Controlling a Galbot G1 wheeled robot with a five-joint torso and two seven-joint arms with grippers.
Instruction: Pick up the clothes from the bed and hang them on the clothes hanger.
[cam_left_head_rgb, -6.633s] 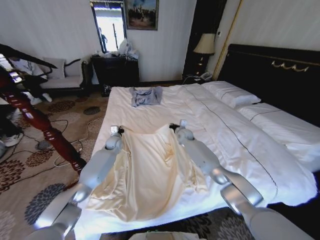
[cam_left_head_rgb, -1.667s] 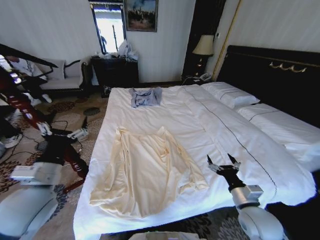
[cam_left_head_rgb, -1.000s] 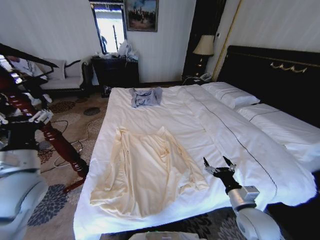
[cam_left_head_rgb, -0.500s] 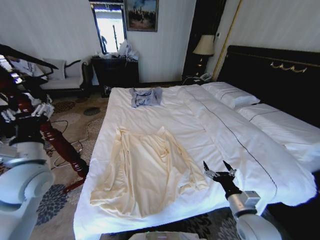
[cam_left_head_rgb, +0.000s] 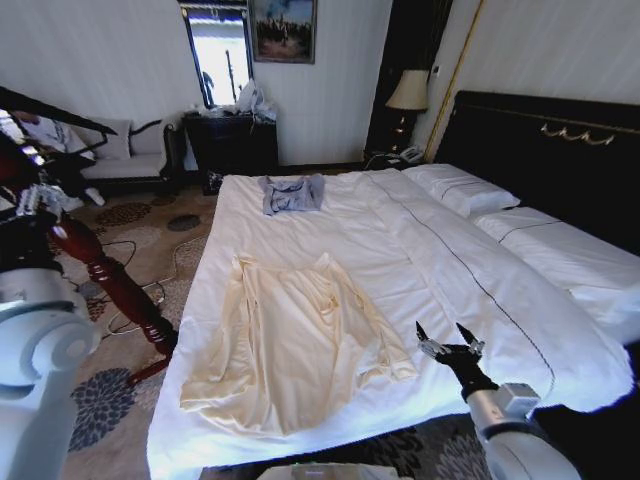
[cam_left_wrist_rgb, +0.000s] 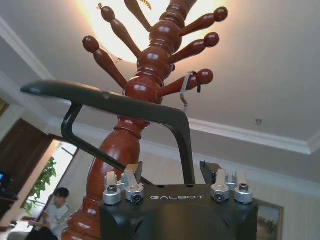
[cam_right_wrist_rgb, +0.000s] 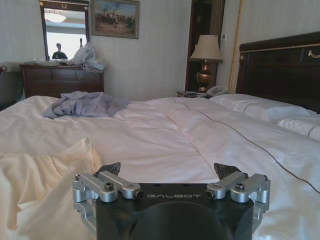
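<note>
**Garment flat on the bed, left hand up at the hanger**

The cream clothes (cam_left_head_rgb: 295, 345) lie spread flat on the bed (cam_left_head_rgb: 400, 240), near its foot, well apart from a small grey-blue garment (cam_left_head_rgb: 292, 192) farther up the sheets. The right hand (cam_left_head_rgb: 447, 344) hovers over the bed just beside the garment's edge, fingers spread. The left hand (cam_left_wrist_rgb: 172, 174) is raised beside the dark red wooden post (cam_left_wrist_rgb: 145, 100), its fingers spread on either side of the black clothes hanger (cam_left_wrist_rgb: 110, 102), whose silver hook (cam_left_wrist_rgb: 186, 89) hangs on a peg.
</note>
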